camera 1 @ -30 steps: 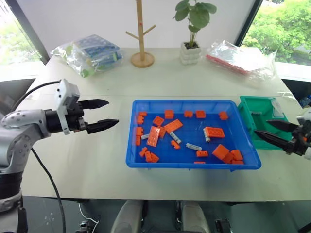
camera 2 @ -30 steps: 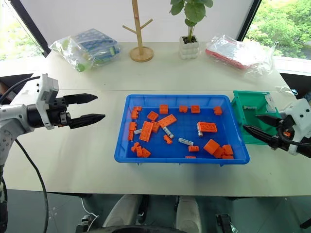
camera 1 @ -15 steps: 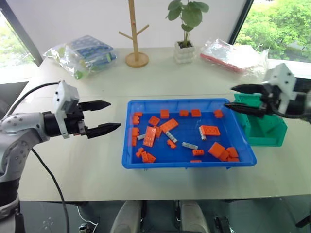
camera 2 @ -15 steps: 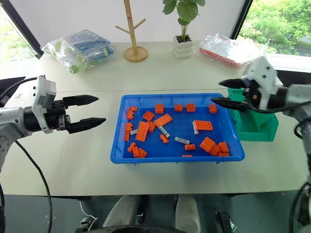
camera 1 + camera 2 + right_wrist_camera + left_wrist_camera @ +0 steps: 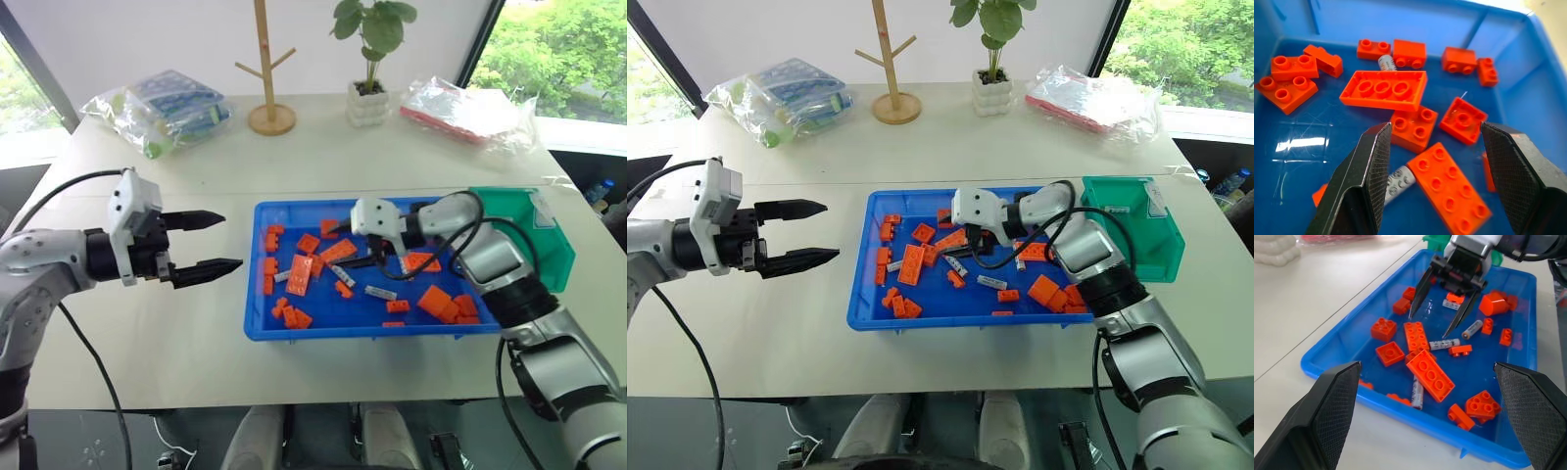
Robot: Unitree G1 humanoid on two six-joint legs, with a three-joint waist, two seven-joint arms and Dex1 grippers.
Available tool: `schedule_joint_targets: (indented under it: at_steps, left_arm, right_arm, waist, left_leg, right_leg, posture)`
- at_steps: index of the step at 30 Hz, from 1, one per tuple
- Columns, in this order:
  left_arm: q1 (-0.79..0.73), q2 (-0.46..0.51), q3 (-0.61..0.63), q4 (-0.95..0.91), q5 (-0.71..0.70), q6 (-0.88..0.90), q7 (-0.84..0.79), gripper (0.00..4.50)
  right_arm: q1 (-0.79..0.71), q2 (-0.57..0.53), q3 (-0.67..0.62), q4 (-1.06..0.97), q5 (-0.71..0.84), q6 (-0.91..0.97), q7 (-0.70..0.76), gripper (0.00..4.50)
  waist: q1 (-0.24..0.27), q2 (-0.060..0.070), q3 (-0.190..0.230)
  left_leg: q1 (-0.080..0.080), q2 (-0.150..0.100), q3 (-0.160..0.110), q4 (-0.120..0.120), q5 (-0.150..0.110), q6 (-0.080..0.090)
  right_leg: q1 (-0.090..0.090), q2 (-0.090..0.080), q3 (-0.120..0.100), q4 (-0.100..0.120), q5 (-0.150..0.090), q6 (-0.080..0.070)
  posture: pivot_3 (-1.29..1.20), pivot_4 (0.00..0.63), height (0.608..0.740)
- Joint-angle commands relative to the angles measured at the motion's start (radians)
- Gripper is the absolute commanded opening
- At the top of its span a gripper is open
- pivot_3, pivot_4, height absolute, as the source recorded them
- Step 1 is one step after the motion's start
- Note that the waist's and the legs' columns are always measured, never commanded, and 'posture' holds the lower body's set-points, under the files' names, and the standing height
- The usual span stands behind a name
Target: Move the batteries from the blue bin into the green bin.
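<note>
Batteries [image 5: 1444, 344] with printed wrappers, blue bin [image 5: 294, 328], orange bricks [image 5: 301, 275]

No text, label, brand, number or sign can be read anywhere. The wrapped packs [image 5: 176, 106] lying on the desk [image 5: 323, 157] to the left of the blue bin's [image 5: 257, 323] far edge carry coloured printing, but it is too small to make out. The pale tag [image 5: 1153, 199] on the green bin [image 5: 1161, 259], just beside the blue bin, shows no legible marks either.
</note>
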Motion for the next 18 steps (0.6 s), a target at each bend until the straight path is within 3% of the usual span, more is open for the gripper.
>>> schedule_joint_targets:
  at_steps: [1, 8, 18]
  left_arm:
    - [0.010, 0.006, 0.040, -0.038, -0.018, -0.002, 0.019, 4.50]
    - [0.021, 0.002, 0.034, -0.048, -0.017, -0.006, 0.034, 4.50]
    - [-0.014, 0.013, 0.021, -0.023, -0.021, -0.007, 0.024, 4.50]
  right_arm:
    - [-0.019, 0.077, -0.054, -0.042, 0.073, 0.163, -0.042, 2.94]
    - [-0.008, 0.157, -0.113, -0.104, 0.163, 0.406, -0.103, 2.94]
    - [0.032, 0.186, -0.070, -0.098, 0.139, 0.453, -0.136, 2.94]
  waist:
    - [-0.003, 0.000, 0.000]
    - [0.003, 0.000, 0.000]
    - [-0.001, 0.000, 0.000]
  left_leg:
    - [0.000, 0.000, 0.000, 0.000, 0.000, 0.000]
    - [0.000, 0.000, -0.001, 0.000, 0.001, -0.001]
    - [0.000, 0.000, 0.000, 0.000, 0.001, -0.001]
  right_leg:
    - [0.000, 0.000, 0.000, 0.001, 0.000, 0.000]
    - [-0.004, 0.000, 0.001, 0.010, 0.000, -0.001]
    - [-0.006, 0.000, 0.001, 0.012, 0.000, -0.001]
  posture:
    - [0.00, 0.150, 0.693]
    - [0.00, 0.150, 0.693]
    - [0.00, 0.150, 0.693]
